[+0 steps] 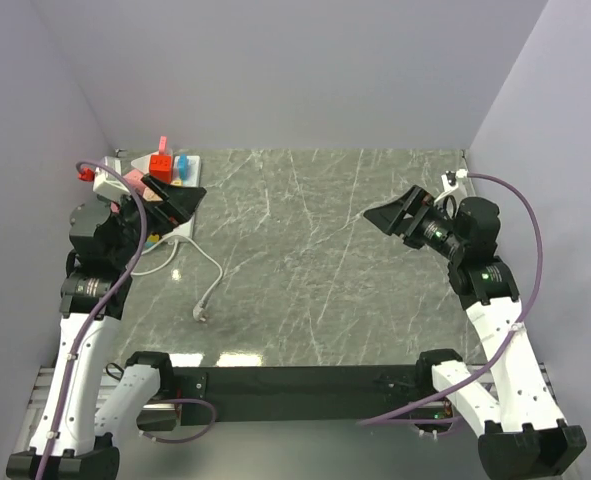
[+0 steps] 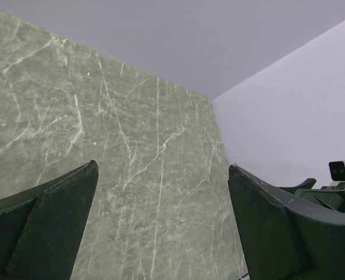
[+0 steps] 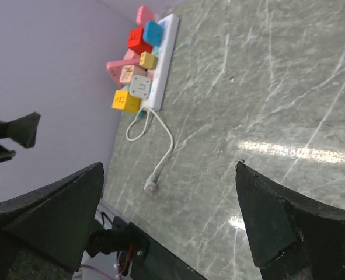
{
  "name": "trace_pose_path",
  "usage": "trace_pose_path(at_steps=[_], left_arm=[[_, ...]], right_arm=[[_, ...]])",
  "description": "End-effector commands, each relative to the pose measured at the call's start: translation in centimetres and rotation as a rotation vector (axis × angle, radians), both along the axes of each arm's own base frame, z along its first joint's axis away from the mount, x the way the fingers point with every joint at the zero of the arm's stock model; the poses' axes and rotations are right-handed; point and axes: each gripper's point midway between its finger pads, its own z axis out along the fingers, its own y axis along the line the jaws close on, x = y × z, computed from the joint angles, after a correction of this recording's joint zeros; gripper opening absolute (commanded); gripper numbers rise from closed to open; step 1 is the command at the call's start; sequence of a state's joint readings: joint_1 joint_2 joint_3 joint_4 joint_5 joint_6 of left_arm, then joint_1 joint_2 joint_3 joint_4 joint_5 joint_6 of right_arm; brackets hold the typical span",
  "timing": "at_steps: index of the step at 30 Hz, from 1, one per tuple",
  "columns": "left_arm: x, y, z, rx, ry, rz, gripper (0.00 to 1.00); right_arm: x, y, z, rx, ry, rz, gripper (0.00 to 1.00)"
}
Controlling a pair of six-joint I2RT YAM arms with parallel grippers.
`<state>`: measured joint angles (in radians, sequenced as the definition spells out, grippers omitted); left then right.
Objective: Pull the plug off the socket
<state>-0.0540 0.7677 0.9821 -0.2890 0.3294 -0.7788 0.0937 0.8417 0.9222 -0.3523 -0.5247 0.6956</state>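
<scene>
1. Hanging over the far left corner of the surface, the left claw has its jaws spread wide with nothing between them. Its own camera shows bare marble, wall and part of the right claw past its fingers.
2. Beneath that claw lies the white socket strip, running along the left wall.
3. Several coloured, block-shaped plugs sit on the strip. A red plug and a blue plug are toward the far end and a small yellow plug is near the middle. A white plug and a larger yellow plug are at the near end.
4. Pink pieces lie beside them on the wall side.
5. A white cable loops out from the near end of the strip. It lies on the marble, its loose end resting free and apart from the strip.
6. The right claw is held above the right side of the surface, well apart from the strip and pointing toward it, with its jaws wide and empty.
</scene>
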Motion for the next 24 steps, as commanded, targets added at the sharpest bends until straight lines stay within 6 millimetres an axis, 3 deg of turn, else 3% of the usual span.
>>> trace_pose_path(at_steps=[1,5,7,8,9,11,13,14,15,17,18,19,20,21,22,23,24], left_arm=[[-0.7,-0.2,1.4,0.016,-0.033,-0.014,0.99],[-1.1,0.7,2.2,0.027,-0.046,0.040,0.99],[-1.1,1.1,2.8,0.033,-0.046,0.062,1.00],[-1.1,1.2,2.7,0.036,-0.039,0.071,0.99],[-1.0,1.4,2.6,0.036,-0.029,0.080,0.99],[-0.9,1.6,2.9,0.034,-0.033,0.094,0.99],[-0.9,2.1,2.7,0.031,-0.015,0.125,0.99],[-1.0,2.3,2.7,0.031,-0.015,0.136,0.99],[-0.9,2.7,2.3,0.036,0.002,0.160,0.99],[-0.9,3.0,1.8,0.035,0.020,0.182,0.99],[-0.8,3.6,1.6,0.039,0.026,0.212,0.99],[-0.9,3.7,1.1,0.036,0.054,0.225,0.99],[-0.9,3.9,1.0,0.037,0.061,0.235,1.00],[-0.9,4.1,0.9,0.038,0.067,0.246,0.99],[-1.0,4.4,0.7,0.036,0.079,0.266,0.99],[-1.1,4.6,0.6,0.036,0.081,0.276,0.99],[-1.1,4.8,0.5,0.039,0.090,0.288,0.99]], right_arm=[[-1.0,0.8,2.6,0.026,-0.066,0.063,1.00],[-1.3,2.6,1.7,-0.032,-0.110,0.219,1.00],[-0.4,3.5,-0.5,-0.130,-0.052,0.236,1.00],[-0.2,4.9,-0.3,-0.189,-0.065,0.236,1.00],[0.4,5.7,-1.8,-0.228,-0.017,0.252,1.00],[0.9,7.7,-1.9,-0.299,-0.021,0.252,1.00],[1.9,9.2,-3.6,-0.352,0.026,0.258,1.00],[1.7,10.8,-3.0,-0.359,0.008,0.282,1.00],[2.7,11.7,-4.4,-0.397,0.041,0.269,1.00],[3.1,14.0,-3.7,-0.410,0.015,0.301,1.00],[2.8,16.1,-5.5,-0.458,0.045,0.339,1.00],[3.3,17.3,-4.4,-0.464,0.019,0.342,1.00],[3.3,18.6,-4.7,-0.478,0.020,0.359,1.00],[3.1,20.5,-6.7,-0.518,0.055,0.396,1.00],[3.2,21.7,-7.0,-0.527,0.062,0.398,0.98],[3.6,23.1,-5.7,-0.507,0.040,0.408,0.98],[3.9,24.5,-7.6,-0.532,0.077,0.431,0.97]])
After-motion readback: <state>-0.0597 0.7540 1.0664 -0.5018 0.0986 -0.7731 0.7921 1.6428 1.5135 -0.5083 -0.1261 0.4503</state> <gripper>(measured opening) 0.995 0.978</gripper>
